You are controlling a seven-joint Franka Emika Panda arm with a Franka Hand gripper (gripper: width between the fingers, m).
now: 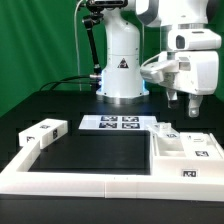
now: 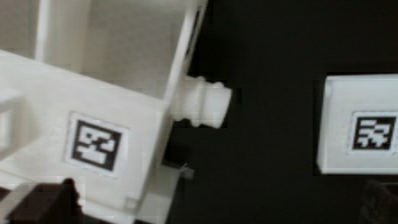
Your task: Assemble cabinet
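The white cabinet parts lie loose on the black table. A large boxy cabinet piece (image 1: 187, 147) with tags sits at the exterior view's right. A smaller tagged piece (image 1: 44, 133) lies at the left. My gripper (image 1: 184, 104) hangs in the air above the right piece, open and empty. In the wrist view a white tagged panel (image 2: 98, 135) with a round peg (image 2: 210, 103) lies below my gripper (image 2: 210, 212). A second tagged white piece (image 2: 363, 133) lies apart from it across a dark gap. Two dark fingertips show at the frame edge.
The marker board (image 1: 122, 124) lies flat in front of the robot base (image 1: 121, 70). A long low white border rail (image 1: 90, 182) runs along the front and up the left side. A green curtain stands behind.
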